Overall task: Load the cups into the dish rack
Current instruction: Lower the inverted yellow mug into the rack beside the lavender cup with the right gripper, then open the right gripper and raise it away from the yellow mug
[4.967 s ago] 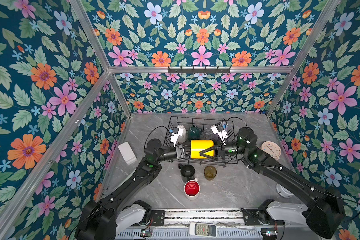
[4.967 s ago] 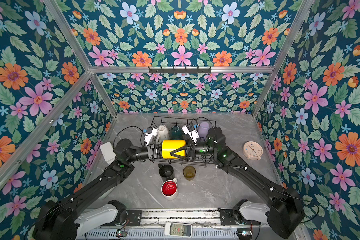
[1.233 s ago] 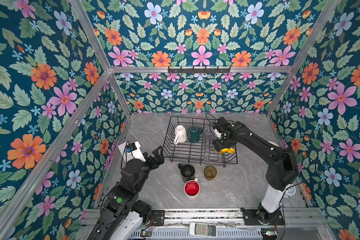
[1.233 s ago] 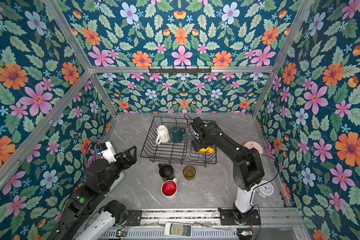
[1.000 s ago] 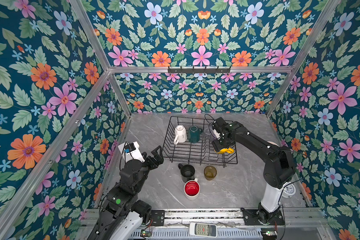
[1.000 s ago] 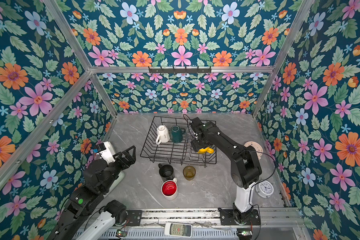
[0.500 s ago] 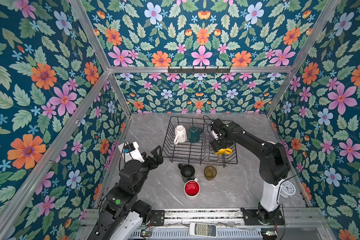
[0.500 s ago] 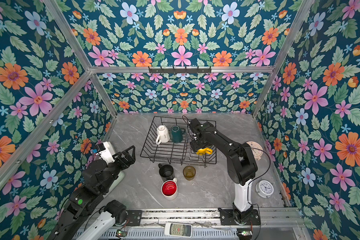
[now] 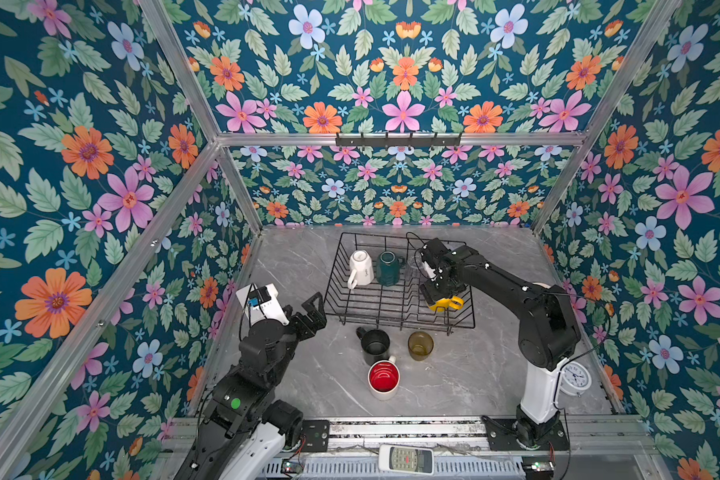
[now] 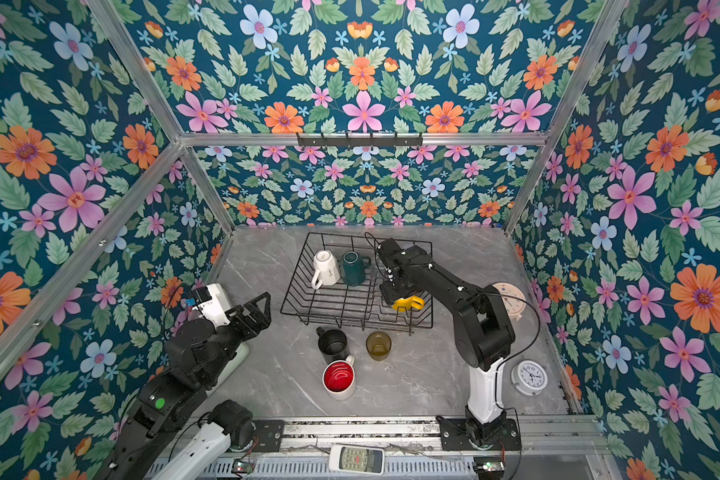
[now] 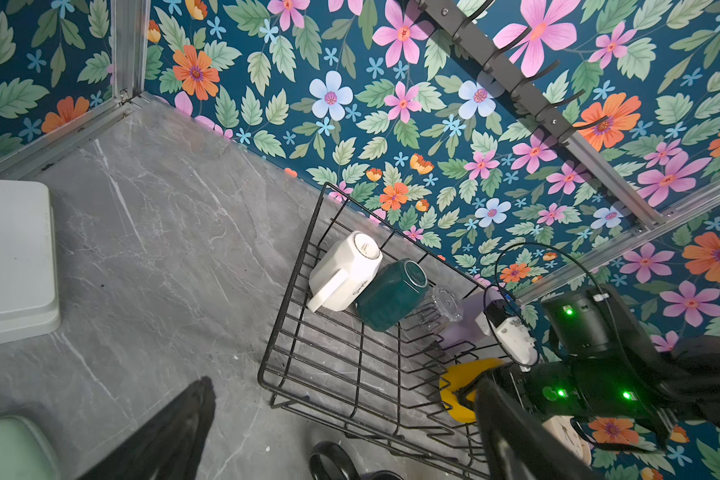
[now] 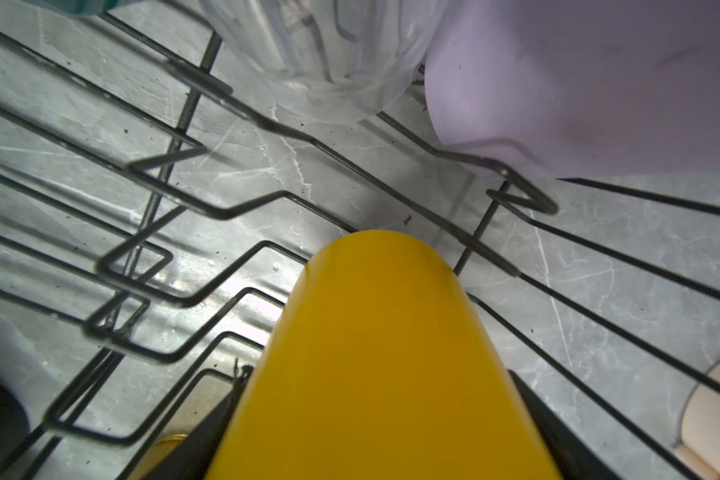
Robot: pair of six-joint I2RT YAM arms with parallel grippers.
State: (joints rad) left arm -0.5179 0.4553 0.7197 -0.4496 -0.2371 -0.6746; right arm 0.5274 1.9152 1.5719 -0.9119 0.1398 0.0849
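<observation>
The dish rack (image 9: 391,323) stands at mid-table. In it lie a white mug (image 9: 360,266), a green mug (image 9: 388,268), a clear glass (image 11: 441,305) and a lilac tumbler (image 12: 578,83). My right gripper (image 9: 434,292) is shut on the yellow mug (image 9: 444,304) (image 12: 375,353), low in the rack's front right part. In front of the rack stand a black mug (image 9: 374,345), an amber tumbler (image 9: 420,345) and a white mug with a red inside (image 9: 383,378). My left gripper (image 9: 313,309) hangs open and empty left of the rack.
A pale box (image 11: 13,266) sits by the left wall under my left arm. A white clock (image 10: 528,378) and a pink clock (image 10: 512,299) stand at the right. A remote (image 9: 406,459) lies on the front rail. A black hook rail (image 9: 398,139) hangs on the back wall.
Five seconds ago both grippers were at the yellow mug over the rack. The left arm has since drawn back left. In the last second the right gripper has edged left with the mug.
</observation>
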